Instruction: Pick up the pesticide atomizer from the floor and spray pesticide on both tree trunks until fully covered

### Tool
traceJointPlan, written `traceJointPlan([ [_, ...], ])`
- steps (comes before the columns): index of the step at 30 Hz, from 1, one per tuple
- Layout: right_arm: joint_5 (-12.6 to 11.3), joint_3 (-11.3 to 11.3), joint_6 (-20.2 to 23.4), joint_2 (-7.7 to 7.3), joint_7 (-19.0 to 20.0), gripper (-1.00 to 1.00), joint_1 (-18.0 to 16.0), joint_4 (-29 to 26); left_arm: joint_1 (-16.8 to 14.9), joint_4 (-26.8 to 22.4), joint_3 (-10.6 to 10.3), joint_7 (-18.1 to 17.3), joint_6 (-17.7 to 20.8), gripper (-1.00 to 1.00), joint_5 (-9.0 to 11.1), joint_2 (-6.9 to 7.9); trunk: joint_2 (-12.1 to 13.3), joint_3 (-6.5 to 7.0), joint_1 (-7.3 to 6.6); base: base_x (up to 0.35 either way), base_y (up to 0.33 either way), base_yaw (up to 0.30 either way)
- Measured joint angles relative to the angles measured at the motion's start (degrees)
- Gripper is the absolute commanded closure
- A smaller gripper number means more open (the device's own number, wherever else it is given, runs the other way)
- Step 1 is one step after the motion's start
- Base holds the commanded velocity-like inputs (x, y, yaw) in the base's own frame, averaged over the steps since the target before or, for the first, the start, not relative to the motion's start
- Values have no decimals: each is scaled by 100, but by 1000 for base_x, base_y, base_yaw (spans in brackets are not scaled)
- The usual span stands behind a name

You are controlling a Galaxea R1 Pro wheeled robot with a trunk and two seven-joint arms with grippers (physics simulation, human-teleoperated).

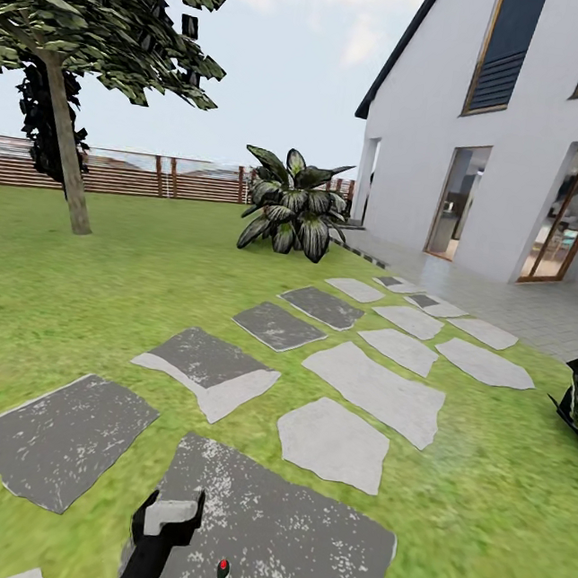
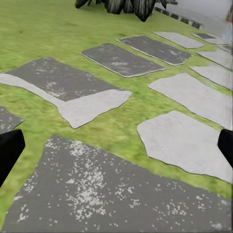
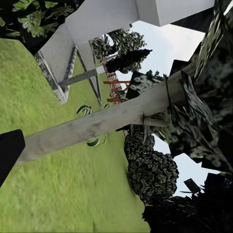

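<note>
Atomizer [image 1: 222, 576] upright on paving slab [image 1: 294, 543]; left gripper [image 2: 116, 148] jaws spread; right jaws' state unclear.

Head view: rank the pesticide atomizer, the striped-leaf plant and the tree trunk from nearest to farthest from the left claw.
1. Pesticide atomizer, on the paving just beside the left claw.
2. Striped-leaf plant, ahead past the stepping stones.
3. Tree trunk, far left; too close to the plant to call.
</note>
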Motion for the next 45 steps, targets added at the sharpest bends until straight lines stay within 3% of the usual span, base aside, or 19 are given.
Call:
traceJointPlan([
  [1, 0, -12, -2, -8, -45, -100, 4, 16, -35, 48, -7, -1, -3, -100, -165, -37, 0, 0, 0, 0, 0, 0],
  [10, 4, -5, 2, -17, -137, -100, 9, 533, -173, 70, -12, 2, -7, -100, -239, -51, -279, -125, 153, 0, 0, 0],
  [14, 6, 5, 4, -13, -136, -100, 10, 561, -990, 453, -13, 11, 11, -100, -239, -51, -439, -196, 241, 0, 0, 0],
  [17, 9, 8, 2, -10, -134, -100, 7, 559, -1373, 874, -13, 13, 15, -100, -234, -51, -560, -251, 307, 0, 0, 0],
  [19, 11, 13, -8, -7, -128, -100, 7, 557, -1739, 1626, -15, 14, 4, -100, -222, -52, -640, -287, 351, 0, 0, 0],
  [21, 12, 16, -13, -6, -117, -100, 5, 556, -1856, 1918, -13, 15, -5, -100, -222, -48, -721, -323, 395, 0, 0, 0],
  [37, 17, 26, -27, 12, -63, -100, 2, 556, -1937, 2234, 0, 15, -10, -100, -224, -26, -1363, -610, 746, 0, 0, 0],
  [39, 36, 41, -279, 56, -60, -100, 3, 556, -1937, 2232, 1, 15, -10, -100, -224, -26, -1443, -646, 790, 0, 0, 0],
  [45, 45, 48, -322, 66, -71, -100, -1, 489, -1937, 2237, 1, 10, -10, -100, -224, -26, -1684, -754, 922, 0, 0, 0],
])
